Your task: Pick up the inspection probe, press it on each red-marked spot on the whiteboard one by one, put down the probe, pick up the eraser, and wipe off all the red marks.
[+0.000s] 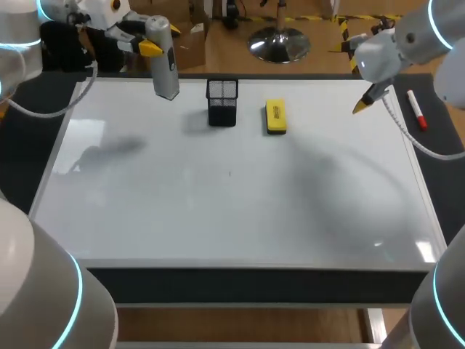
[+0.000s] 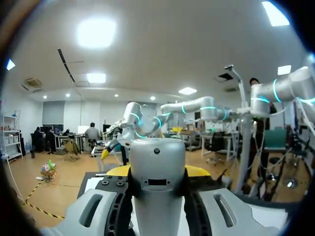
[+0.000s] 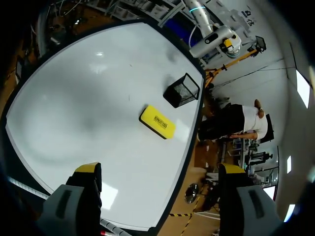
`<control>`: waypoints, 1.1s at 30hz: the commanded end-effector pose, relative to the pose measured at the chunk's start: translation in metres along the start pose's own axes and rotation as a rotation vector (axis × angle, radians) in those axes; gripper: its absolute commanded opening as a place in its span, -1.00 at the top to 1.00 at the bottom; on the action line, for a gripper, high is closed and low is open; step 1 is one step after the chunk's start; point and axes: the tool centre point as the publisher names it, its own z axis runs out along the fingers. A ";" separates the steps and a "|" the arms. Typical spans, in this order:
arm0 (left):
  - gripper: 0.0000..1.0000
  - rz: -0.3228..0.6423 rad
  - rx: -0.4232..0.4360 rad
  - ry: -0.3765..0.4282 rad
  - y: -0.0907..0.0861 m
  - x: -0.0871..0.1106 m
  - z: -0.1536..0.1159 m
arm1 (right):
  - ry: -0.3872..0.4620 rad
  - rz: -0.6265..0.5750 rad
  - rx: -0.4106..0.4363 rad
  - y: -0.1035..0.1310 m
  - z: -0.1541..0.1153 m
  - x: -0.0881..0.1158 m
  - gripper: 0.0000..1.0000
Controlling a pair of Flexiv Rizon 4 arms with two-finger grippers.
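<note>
Nearest me, the whiteboard (image 1: 218, 218) lies across the tabletop (image 1: 445, 138). I can make out no red marks on it, only a tiny dark speck near its middle, so I cannot tell from here where the probe should press.

Farther out, the yellow eraser (image 1: 275, 116) lies flat on the board. The black mesh holder (image 1: 221, 102) stands just beside it on the left, not touching it. Off the board's right edge a red marker (image 1: 415, 109) rests on the tabletop. My right jaws hang near it, above the far right corner, spread wide and holding nothing.

At the far left corner my left jaws are clamped on the probe (image 1: 164, 62), a silver cylinder hanging nearly upright. The fingers pinch its upper part from two sides. Its lower end is at the board's far edge; it hangs clear of the surface, not touching.

The probe looks stiff, smooth and round, and I judge it could slip or twist in the grip if pressed at a slant. A straight downward push, in line with its length, should suit it. The eraser looks light and blocky. I would take it across its narrow width, midway along, so it sits flat for wiping.
</note>
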 end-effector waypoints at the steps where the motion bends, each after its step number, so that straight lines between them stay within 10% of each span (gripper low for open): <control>1: 1.00 0.001 -0.091 -0.475 -0.014 0.001 0.023 | 0.003 -0.001 0.002 0.000 0.000 0.000 -1.00; 19: 1.00 0.019 -0.027 -0.793 -0.019 -0.053 0.036 | 0.003 -0.001 0.002 0.000 0.000 0.000 -1.00; 33: 1.00 0.007 -0.005 -0.737 -0.006 -0.082 0.051 | 0.003 -0.001 0.002 0.000 0.000 0.000 -1.00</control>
